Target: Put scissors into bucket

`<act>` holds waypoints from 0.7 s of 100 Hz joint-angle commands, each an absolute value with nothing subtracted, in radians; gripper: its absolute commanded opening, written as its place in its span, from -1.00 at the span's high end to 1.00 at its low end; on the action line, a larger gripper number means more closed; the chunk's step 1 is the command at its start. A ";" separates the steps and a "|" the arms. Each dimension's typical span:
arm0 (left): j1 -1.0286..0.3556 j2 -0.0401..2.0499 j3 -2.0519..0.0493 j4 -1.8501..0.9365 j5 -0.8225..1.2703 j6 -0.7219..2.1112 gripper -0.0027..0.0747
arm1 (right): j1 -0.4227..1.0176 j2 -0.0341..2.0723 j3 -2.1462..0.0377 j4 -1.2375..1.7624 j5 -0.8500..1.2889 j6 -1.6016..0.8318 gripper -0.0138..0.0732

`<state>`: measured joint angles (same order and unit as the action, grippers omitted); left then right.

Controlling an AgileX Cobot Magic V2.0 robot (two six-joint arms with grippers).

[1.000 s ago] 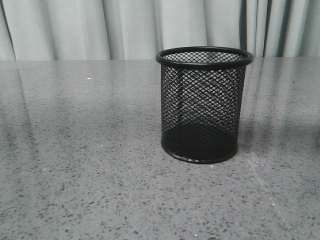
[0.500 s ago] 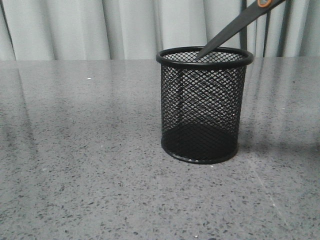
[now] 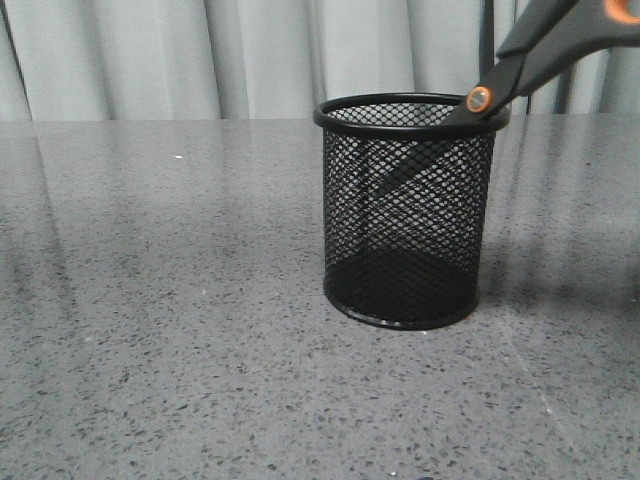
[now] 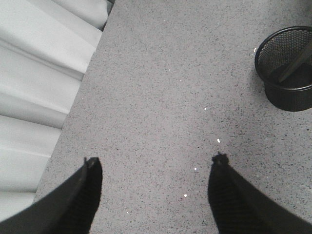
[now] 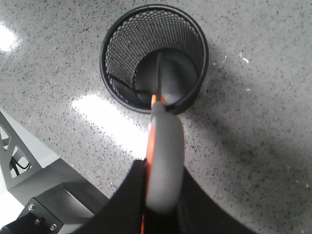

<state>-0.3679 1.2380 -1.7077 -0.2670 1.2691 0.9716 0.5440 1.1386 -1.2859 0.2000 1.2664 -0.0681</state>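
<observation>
The black mesh bucket [image 3: 405, 210] stands upright on the grey table, right of centre in the front view. The scissors [image 3: 545, 50] slant down from the upper right, the orange pivot spot [image 3: 479, 99] at the rim and the blades inside the cup. In the right wrist view my right gripper [image 5: 163, 170] is shut on the grey scissors handle [image 5: 165, 161], above the bucket [image 5: 153, 58], the blade [image 5: 158, 78] pointing into it. My left gripper [image 4: 155, 163] is open and empty over bare table, far from the bucket [image 4: 285, 68].
Grey curtains [image 3: 250, 55] hang behind the table's far edge. The table's side edge and a curtain [image 4: 39, 97] show in the left wrist view. A metal frame [image 5: 29, 195] lies beyond the table edge in the right wrist view.
The scissors came into view from the upper right and dropped lower: half a second ago only the tip reached the rim, now the blades are inside the bucket. The bucket has not moved.
</observation>
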 commanded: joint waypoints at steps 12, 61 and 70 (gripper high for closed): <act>-0.367 1.219 -1.738 -0.300 1.243 0.959 -0.21 | 0.544 1.159 -1.361 0.198 1.298 -0.089 0.78; -0.367 1.219 -1.738 -0.300 1.243 0.959 -0.21 | 0.544 1.201 -1.365 0.201 1.298 -0.102 0.78; -0.367 1.219 -1.738 -0.300 1.243 0.959 -0.21 | 0.544 1.201 -1.367 0.201 1.298 -0.102 0.74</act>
<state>-0.3679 1.2380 -1.7077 -0.2685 1.2691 0.9716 0.5440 1.2187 -1.3293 0.1955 1.2627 -0.0885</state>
